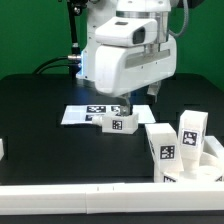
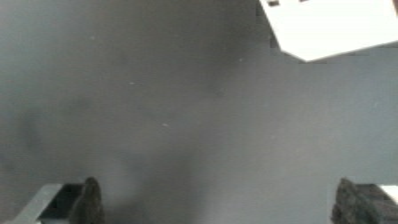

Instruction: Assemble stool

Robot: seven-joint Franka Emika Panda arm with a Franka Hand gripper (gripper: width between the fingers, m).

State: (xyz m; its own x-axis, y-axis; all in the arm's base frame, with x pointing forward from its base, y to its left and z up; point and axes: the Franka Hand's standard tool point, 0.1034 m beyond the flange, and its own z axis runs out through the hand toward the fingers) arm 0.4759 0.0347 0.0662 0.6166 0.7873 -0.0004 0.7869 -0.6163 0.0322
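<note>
A short white stool part with a tag lies on the black table just under the arm, beside the marker board. Two chunky white legs with tags stand at the exterior view's right: one in front and one behind it, with another white part lower at the far right. In the wrist view my gripper is open and empty, with its fingers wide apart over bare table. A white part's corner shows ahead of the fingers, apart from them.
A long white border rail runs along the table's front edge. A short piece of rail sits at the exterior view's left. Cables hang behind the arm.
</note>
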